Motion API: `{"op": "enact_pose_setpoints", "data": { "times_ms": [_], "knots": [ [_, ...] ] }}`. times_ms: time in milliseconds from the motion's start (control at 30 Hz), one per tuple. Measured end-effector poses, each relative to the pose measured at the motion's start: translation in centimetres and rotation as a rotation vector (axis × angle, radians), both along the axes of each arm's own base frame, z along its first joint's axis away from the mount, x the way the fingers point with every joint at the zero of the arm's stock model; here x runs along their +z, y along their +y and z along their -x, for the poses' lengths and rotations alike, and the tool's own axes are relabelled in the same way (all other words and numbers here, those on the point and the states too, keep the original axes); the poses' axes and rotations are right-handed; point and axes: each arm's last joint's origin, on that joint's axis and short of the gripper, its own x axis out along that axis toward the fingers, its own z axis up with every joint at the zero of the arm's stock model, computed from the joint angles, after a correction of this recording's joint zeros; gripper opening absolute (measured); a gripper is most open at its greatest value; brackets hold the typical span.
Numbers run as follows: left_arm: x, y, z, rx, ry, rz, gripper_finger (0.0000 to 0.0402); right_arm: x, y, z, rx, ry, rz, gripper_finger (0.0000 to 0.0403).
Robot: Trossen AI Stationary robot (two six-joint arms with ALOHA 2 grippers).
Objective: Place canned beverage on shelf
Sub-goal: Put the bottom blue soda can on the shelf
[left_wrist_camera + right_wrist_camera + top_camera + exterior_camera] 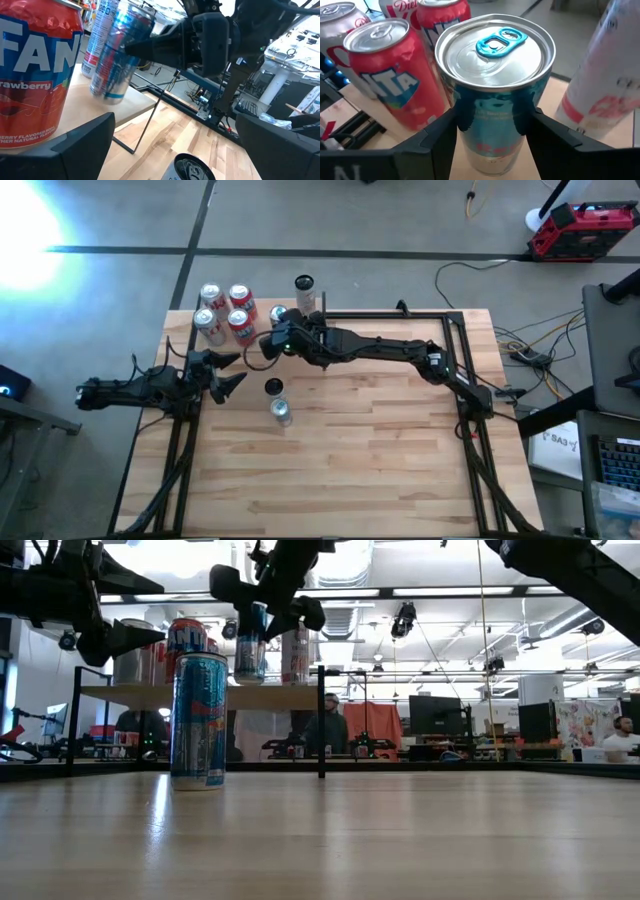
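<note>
The shelf (280, 697) stands at the table's far left and carries several red and silver cans (225, 310). Over its right part my right gripper (492, 117) is shut on a slim blue canned beverage (495, 65) with a blue tab, which also shows in the low view (250, 640). It hangs between a red can (390, 80) and a tall white can (605, 85). My left gripper (174, 122) waits open and level at the table's left edge, near the shelf's near side, touching nothing. My right gripper pinches the blue can's side wall (520, 107) between its two fingers, on the upper part below the rim. The fingers come from the table's right, slanting a little downward. The can is slightly tilted over the shelf board; whether its base (107, 95) touches the board I cannot tell.
Two more cans stand on the tabletop near the shelf: a silver-topped blue one (281, 412) and a dark-topped one (274, 387). A red strawberry can (35, 75) is close by my left gripper. The table's near half is bare wood (360, 470). People sit in the room beyond.
</note>
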Motion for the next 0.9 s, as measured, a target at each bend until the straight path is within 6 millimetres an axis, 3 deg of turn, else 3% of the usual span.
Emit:
{"op": "enact_pose_setpoints", "data": {
  "times_ms": [200, 400, 900],
  "knots": [
    [0.0, 0.0, 0.0, 0.000, 0.000, 0.000, 0.0398, 0.0, -1.0, -0.1, 0.001, 0.003, 0.027, 0.0199],
    [0.0, 0.0, 0.0, 0.000, 0.000, 0.000, 0.0398, -1.6, -1.9, -1.0, -0.013, -0.007, 0.034, 0.0196],
    [0.0, 0.0, 0.0, 0.000, 0.001, 0.000, 0.0398, -1.1, -3.9, -0.9, -0.027, -0.046, 0.071, 0.0197]
  ]
}}
